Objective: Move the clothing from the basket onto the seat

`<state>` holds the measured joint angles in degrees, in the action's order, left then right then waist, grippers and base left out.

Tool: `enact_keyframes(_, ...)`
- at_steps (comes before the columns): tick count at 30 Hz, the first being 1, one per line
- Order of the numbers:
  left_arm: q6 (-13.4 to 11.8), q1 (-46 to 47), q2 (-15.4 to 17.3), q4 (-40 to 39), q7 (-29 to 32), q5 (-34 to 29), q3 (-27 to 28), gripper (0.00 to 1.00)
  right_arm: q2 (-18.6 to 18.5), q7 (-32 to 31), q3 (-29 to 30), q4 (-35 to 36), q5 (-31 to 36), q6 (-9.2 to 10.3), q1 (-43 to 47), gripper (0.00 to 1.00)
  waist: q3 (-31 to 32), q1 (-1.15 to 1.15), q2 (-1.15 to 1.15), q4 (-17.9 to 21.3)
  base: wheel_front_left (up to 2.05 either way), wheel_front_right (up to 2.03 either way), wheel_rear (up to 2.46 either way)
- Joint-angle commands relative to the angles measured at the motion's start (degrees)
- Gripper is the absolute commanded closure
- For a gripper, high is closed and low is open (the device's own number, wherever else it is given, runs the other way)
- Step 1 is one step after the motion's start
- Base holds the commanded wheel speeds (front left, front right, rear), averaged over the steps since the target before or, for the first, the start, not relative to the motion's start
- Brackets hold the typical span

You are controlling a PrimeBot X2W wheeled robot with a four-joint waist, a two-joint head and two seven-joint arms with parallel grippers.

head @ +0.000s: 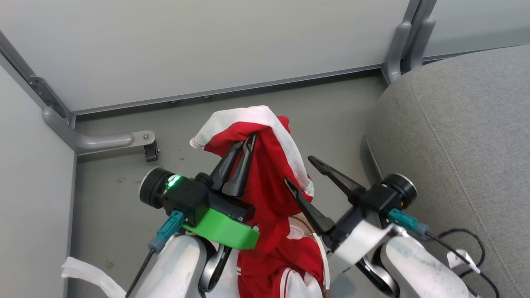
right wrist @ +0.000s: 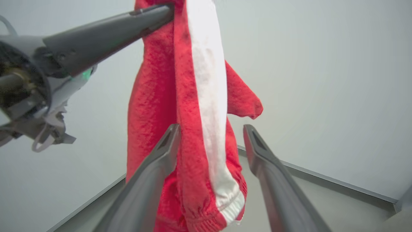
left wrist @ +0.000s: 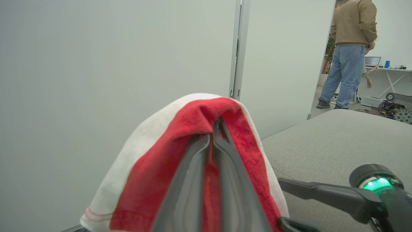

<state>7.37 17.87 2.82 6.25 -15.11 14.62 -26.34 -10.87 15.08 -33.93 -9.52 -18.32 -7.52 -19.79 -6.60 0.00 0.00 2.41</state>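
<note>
Red clothing point(head: 269, 178) with white trim hangs in the air, pinched at its top by my left gripper point(head: 250, 138), which is shut on it. In the left wrist view the shut fingers point(left wrist: 199, 180) bite into the red clothing point(left wrist: 151, 174). My right gripper point(head: 298, 169) stands open beside the hanging fabric. In the right wrist view the clothing point(right wrist: 193, 106) dangles between its spread fingers point(right wrist: 273, 180), unclamped. The garment's lower part trails down to the basket, whose brown rim point(head: 319, 246) peeks out at bottom centre. The grey seat point(head: 455, 124) lies to the right.
Pale wall panels enclose the grey floor, with a metal bracket foot point(head: 103, 141) at the left and a post base point(head: 408, 45) by the seat's corner. Black cables point(head: 463, 240) loop near my right wrist. A person point(left wrist: 351, 48) stands far off beyond the seat point(left wrist: 334, 141).
</note>
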Motion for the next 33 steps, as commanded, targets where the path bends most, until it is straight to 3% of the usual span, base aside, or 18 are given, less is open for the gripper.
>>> enact_keyframes(1, -0.06, 0.74, 0.17, -0.31, -0.06, 0.71, -0.48, 1.0, -0.25, 0.13, -0.62, -0.74, -0.4, 0.06, -1.58, 0.0, -0.13, 0.0, 0.0, -0.34, 0.0, 0.0, 0.0)
enact_keyframes(6, -0.26, 0.98, 0.18, -0.79, -0.07, 1.57, -2.58, 1.0, 1.62, 0.13, -4.01, -5.53, -1.9, 0.06, -6.51, 0.0, -0.49, 0.0, 0.0, -1.38, 0.0, 0.0, 0.0)
enact_keyframes(7, -0.32, 1.01, 0.17, -0.82, -0.06, 1.84, -3.1, 1.0, 1.98, 0.13, -4.93, -6.9, -2.25, 0.06, -7.41, 0.15, -0.58, 0.0, 0.0, -1.66, 0.0, 0.0, 0.0)
enact_keyframes(8, -0.42, 1.11, 0.17, -0.93, -0.07, 1.98, -3.49, 1.0, 2.29, 0.13, -5.39, -7.65, -2.41, 0.06, -8.24, 0.7, -0.7, 0.0, 0.0, -1.94, 0.0, 0.0, 0.0)
enact_keyframes(9, -0.51, 1.13, 0.18, -0.82, -0.06, 2.13, -3.91, 1.0, 2.78, 0.13, -5.71, -8.54, -2.92, 0.06, -8.93, 1.0, -0.78, 0.0, 0.0, -2.22, 0.0, 0.0, 0.0)
enact_keyframes(13, -1.44, 0.94, 0.18, -0.6, -0.06, 2.37, -4.24, 1.0, 4.1, 0.13, -4.6, -8.67, -3.79, 0.06, -8.99, 1.0, -1.06, 0.0, 0.0, -2.52, 0.0, 0.0, 0.0)
enact_keyframes(14, -1.5, 0.82, 0.18, -0.63, -0.06, 2.42, -4.14, 0.56, 4.19, 0.13, -4.13, -8.33, -3.64, 0.06, -8.56, 1.0, -1.16, 0.0, 0.0, -2.44, 0.0, 0.0, 0.0)
enact_keyframes(15, -1.63, 0.55, 0.17, -0.24, -0.06, 2.44, -4.19, 0.0, 4.27, 0.13, -3.35, -7.82, -3.5, 0.06, -7.82, 1.0, -1.28, 0.0, 0.0, -2.26, 0.0, 0.0, 0.0)
enact_keyframes(25, -1.33, -0.57, 0.18, 2.1, -0.06, -0.28, -1.96, 0.0, 3.72, 0.13, 5.5, -1.39, -1.36, 0.06, -1.52, 1.0, -2.18, 0.0, 0.0, 4.05, 0.0, 0.0, 0.0)
enact_keyframes(33, -0.64, -2.06, 0.19, 3.61, -0.06, -2.06, 0.4, 0.0, 4.02, 0.13, 7.95, 0.99, -0.94, 0.06, 1.3, 1.0, -1.95, 0.0, 0.0, 16.0, 0.0, 0.0, 0.0)
